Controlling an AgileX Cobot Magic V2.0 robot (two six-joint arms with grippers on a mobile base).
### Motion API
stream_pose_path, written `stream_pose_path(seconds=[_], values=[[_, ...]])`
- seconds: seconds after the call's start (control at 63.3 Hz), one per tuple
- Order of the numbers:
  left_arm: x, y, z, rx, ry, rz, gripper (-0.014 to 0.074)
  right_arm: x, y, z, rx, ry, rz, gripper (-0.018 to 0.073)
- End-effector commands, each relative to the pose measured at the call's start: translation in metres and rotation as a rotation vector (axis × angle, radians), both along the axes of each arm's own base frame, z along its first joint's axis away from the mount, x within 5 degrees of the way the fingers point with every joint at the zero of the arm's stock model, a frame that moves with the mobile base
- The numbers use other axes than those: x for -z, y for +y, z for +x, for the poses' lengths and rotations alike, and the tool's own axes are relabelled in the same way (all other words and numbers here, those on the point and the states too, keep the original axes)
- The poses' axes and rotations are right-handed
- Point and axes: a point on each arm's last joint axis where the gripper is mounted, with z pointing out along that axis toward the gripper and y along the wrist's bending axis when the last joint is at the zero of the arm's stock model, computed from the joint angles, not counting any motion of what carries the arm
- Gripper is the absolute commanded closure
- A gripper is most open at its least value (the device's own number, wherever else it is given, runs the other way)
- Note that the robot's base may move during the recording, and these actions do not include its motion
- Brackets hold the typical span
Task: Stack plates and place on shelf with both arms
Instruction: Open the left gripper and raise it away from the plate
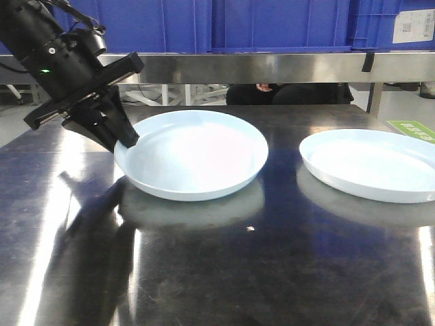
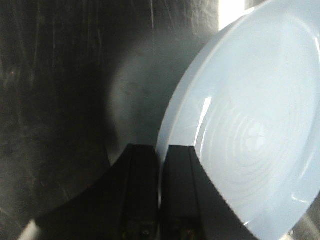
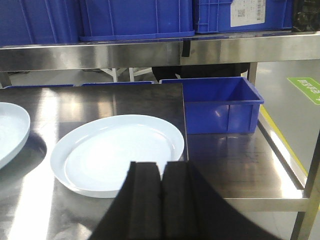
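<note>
Two round, shallow, glossy pale bluish-white plates with low upturned rims are seen on the dark, scratched, reflective steel table (image 1: 238,272), set apart from one another with bare steel between them. The left plate (image 1: 197,153) is gripped at its left rim by the black left end effector (image 1: 126,139). In the left wrist view the rim is seen pinched between the two dark fingers (image 2: 142,175), one finger outside the rim and the other over the inner face. Whether the gripped edge is raised off the table cannot be told with certainty.

The right plate (image 1: 374,163) is laid flat near the right edge of the table, untouched. The black right end effector (image 3: 161,167) is held above and in front of this plate, its fingers pressed together with nothing between them.

Behind the table, the shelf of brushed stainless steel (image 1: 272,66) is seen at a higher level than the plates, and large blue plastic crates (image 1: 272,24) are borne on it. An open blue crate (image 3: 215,102) is seen on a lower steel tier just beside the right end of the table. A green floor marking (image 3: 305,87) is visible further right.
</note>
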Motion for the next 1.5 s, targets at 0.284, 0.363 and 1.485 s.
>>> stream_pose_path(seconds=[0.284,0.363,1.485], values=[[-0.029,-0.009,-0.004,0.001,-0.055,-0.062,0.0295,-0.009,-0.001,-0.002,0.006,-0.108,-0.012,0.0503],[-0.034,-0.01,-0.007,0.021,-0.059,-0.048,0.0284,-0.009,-0.001,-0.002,0.006,-0.108,-0.012,0.0503],[-0.113,0.06,-0.138,-0.14,-0.961,0.202,0.0516,-0.009,-0.001,-0.002,0.006,-0.108,-0.012,0.0503]])
